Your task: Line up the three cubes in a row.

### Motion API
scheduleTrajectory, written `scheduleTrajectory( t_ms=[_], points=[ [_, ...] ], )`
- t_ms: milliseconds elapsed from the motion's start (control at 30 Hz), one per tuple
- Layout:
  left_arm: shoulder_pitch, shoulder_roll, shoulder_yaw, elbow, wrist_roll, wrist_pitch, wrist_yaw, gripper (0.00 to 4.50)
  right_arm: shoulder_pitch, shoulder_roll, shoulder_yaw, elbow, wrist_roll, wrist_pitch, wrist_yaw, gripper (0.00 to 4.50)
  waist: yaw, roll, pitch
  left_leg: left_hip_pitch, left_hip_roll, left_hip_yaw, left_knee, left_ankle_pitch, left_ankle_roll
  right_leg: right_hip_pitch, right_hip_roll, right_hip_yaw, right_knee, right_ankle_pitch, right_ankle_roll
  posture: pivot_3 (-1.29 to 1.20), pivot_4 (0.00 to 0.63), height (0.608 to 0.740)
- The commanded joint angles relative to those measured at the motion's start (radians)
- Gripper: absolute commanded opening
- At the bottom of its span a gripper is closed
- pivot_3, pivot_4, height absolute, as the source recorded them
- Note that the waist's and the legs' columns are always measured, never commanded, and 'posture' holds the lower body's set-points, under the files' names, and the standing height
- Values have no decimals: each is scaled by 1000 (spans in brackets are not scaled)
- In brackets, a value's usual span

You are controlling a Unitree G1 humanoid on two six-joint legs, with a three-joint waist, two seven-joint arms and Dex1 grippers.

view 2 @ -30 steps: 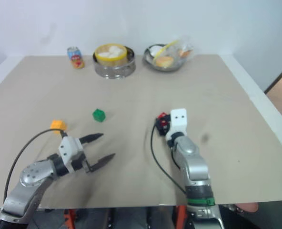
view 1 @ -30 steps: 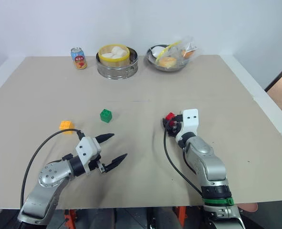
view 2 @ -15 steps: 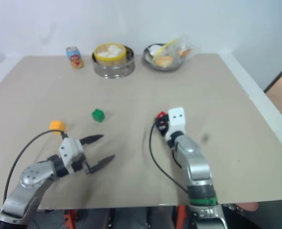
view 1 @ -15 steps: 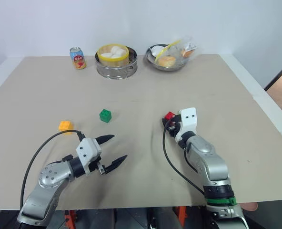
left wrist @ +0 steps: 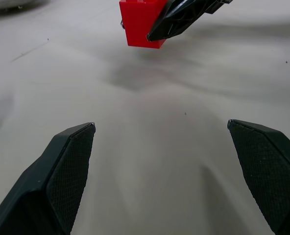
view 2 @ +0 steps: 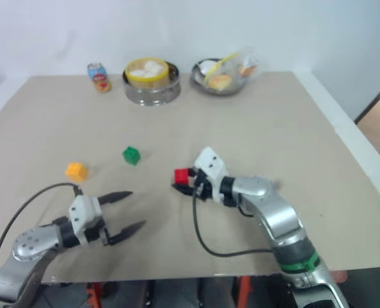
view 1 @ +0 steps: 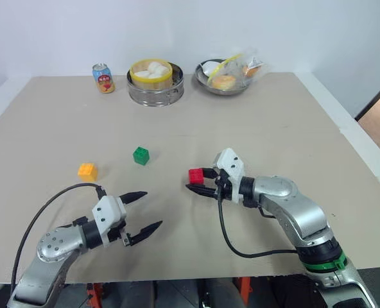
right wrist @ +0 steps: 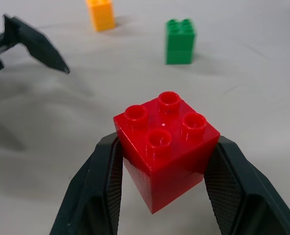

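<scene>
Right wrist view: three cubes — red (right wrist: 165, 143), green (right wrist: 180, 41), yellow-orange (right wrist: 101, 14).

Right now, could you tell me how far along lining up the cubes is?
Nothing is lined up yet. The right gripper holds the red cube above the table. The green cube and orange cube lie apart; the left gripper is open, empty.

right gripper (view 1: 198, 180): I've swung it toward the table's left edge, now pointing sideways
red cube (view 1: 196, 176): carried along, lifted clear
</scene>
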State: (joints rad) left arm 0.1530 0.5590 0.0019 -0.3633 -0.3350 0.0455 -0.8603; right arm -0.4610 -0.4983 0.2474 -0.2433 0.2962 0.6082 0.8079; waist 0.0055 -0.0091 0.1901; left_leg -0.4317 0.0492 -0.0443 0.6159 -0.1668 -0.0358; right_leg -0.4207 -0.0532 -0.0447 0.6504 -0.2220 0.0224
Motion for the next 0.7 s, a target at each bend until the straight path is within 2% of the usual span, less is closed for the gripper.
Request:
scheduleTrajectory(
  t_ms=[33, 167, 300, 433, 700],
  points=[
    [20, 12, 32, -41, -12, -13, 7, 4500, -23, 4, -1, 8, -5, -6, 5, 1797, 0, 0, 0, 0, 0, 0, 0, 0, 0, 0, 0, 0, 0, 0, 0, 0, 150, 740],
    [41, 15, 39, -53, -10, -14, 15, 4500, 3, 10, 11, -15, 20, -7, 40, 1797, 1, 0, 0, 0, 0, 2, 0, 0, 0, -1, 0, 2, 0, 0, 1, 0, 150, 740],
    [51, 14, 40, -65, -9, -8, 28, 4500, 15, 82, -39, 8, -14, 5, -102, 1797, 0, 0, 0, 0, 0, 3, 0, 0, 0, -2, 1, 3, 0, 1, 1, 0, 150, 740],
    [62, 15, 45, -72, -11, -3, 39, 4500, 108, 134, -68, -44, -56, -40, -227, 1797, 2, -1, 0, 0, 1, 4, 0, 0, -1, -2, 1, 4, 0, 2, 1, 0, 150, 740],
    [49, 19, 53, -75, -21, 12, 33, 4500, 185, 150, -47, -126, -52, -27, -249, 1797, 1, -1, 0, 1, 2, 10, 0, -1, -1, -4, 2, 9, 0, 4, 2, 0, 150, 740]
  ],
)
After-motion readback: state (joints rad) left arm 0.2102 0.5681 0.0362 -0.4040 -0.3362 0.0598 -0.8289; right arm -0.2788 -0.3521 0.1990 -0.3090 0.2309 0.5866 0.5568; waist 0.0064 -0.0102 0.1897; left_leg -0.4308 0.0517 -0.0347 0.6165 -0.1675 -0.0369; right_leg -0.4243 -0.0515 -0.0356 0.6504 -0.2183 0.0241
